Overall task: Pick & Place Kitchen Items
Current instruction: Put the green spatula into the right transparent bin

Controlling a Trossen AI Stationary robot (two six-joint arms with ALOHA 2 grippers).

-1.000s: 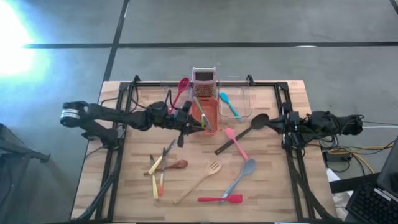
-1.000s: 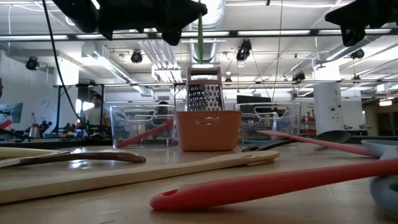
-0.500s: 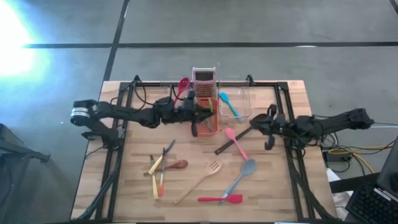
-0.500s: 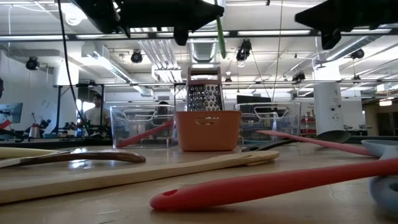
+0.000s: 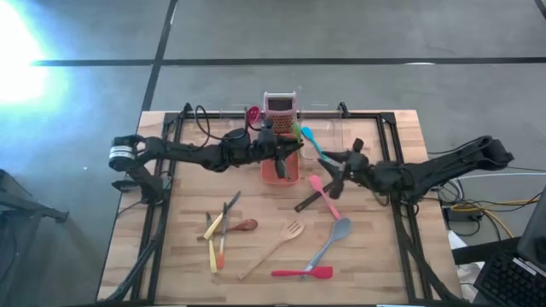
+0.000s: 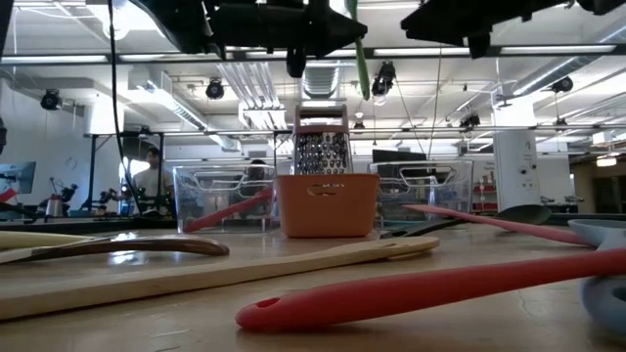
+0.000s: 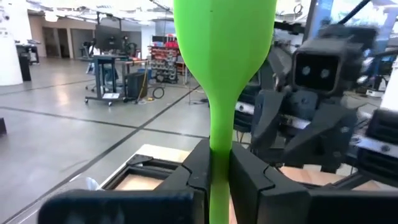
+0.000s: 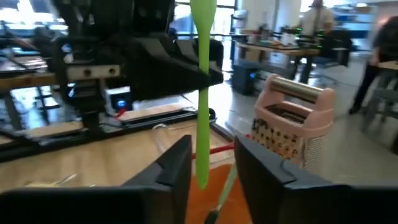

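My left gripper [image 7: 219, 163] reaches in from the table's left, above the orange tub [image 5: 280, 168], and is shut on a green spatula [image 7: 222, 43]. The spatula stands upright with its blade up. In the right wrist view its handle [image 8: 202, 124] hangs down beyond the open fingers of my right gripper [image 8: 208, 163], which has come in from the right [image 5: 335, 166]. The fingers stand to the right of the handle, still short of it. More utensils lie on the table, among them a pink spatula [image 5: 322, 194] and a black ladle [image 5: 334, 182]. My left gripper pinches the green spatula's handle just below the blade [image 7: 219, 138] between its two fingers. The fingers come level from the table's left and lie across the handle. The spatula is lifted clear and upright, blade up, with its handle hanging below the fingers.
A metal grater [image 5: 279, 106] stands behind the orange tub. Beside it are clear tubs holding a red spoon [image 5: 252, 114] and a blue spatula [image 5: 314, 143]. On the near half lie a wooden fork [image 5: 277, 247], a grey spoon [image 5: 331, 241], a red spatula [image 5: 303, 273] and yellow-handled knives [image 5: 215, 243].
My left gripper has carried the green spatula toward the table's back and a little to the right, to above the back of the orange tub, and the spatula has stayed upright. My right gripper has swung in from the table's right edge toward the centre and now stands some way to the right of the spatula's handle.
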